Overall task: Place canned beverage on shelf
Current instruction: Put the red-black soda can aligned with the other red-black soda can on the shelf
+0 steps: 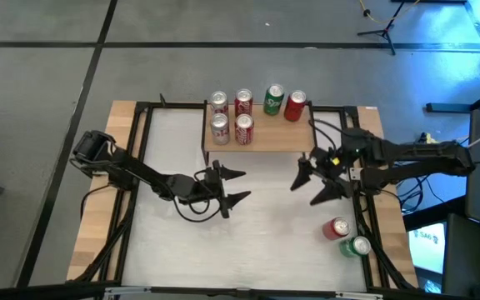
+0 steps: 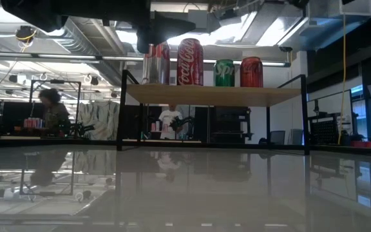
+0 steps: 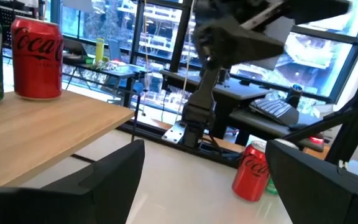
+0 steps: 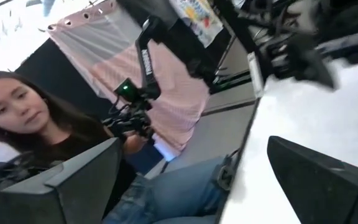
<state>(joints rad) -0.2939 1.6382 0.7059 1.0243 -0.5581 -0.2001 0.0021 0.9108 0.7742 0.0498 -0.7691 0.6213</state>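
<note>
Six cans stand on the shelf (image 1: 277,133) at the table's (image 1: 257,242) far edge. A red can (image 1: 336,228) and green can (image 1: 357,247) wait near its right edge. Both tools, left tool (image 1: 238,187) and right tool (image 1: 311,185), hang released mid-table, between placements; next, the right tool likely reaches back for the red can.

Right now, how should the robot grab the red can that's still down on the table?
Grip the red can around its round side wall. It looks upright, so its smooth body fits between two fingers. Come from the open table side, probably with the right gripper, which is open and nearest. The green can sits close beside it on the table-edge side, so avoid coming from there. The shelf already holds six cans.
</note>
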